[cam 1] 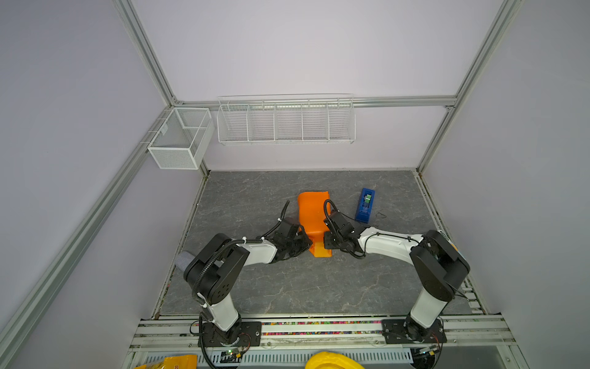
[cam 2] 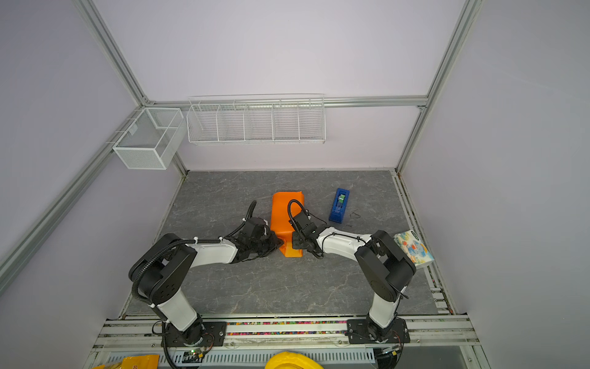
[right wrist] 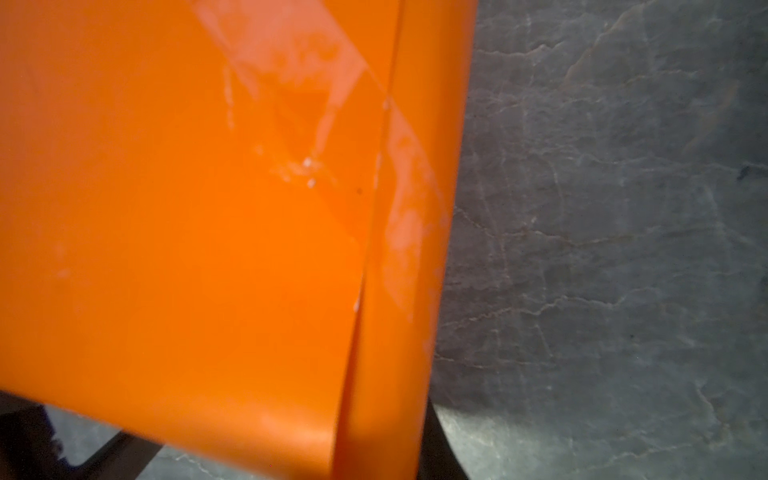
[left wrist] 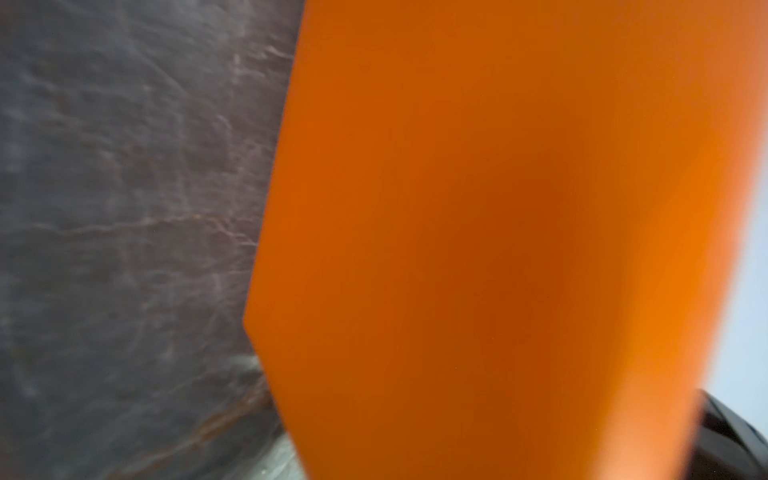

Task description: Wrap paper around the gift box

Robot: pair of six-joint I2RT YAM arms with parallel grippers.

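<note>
Left gripper [cam 1: 305,244] sitting at 9 o'clock of wrap's near end, jaws nearly pressed together, seeming to be pinching orange paper [cam 1: 312,211]; right gripper [cam 1: 326,244] facing it from 3 o'clock, jaws hidden by sheet, cannot tell. Paper running as narrow sleeve toward 12 o'clock, clear tape strip [right wrist: 266,45] crossing lapped seam. Gift box not showing, likely lying inside. Judging body wrap done, end flaps remaining; blue tape dispenser [cam 1: 365,205] standing at 2 o'clock
</note>
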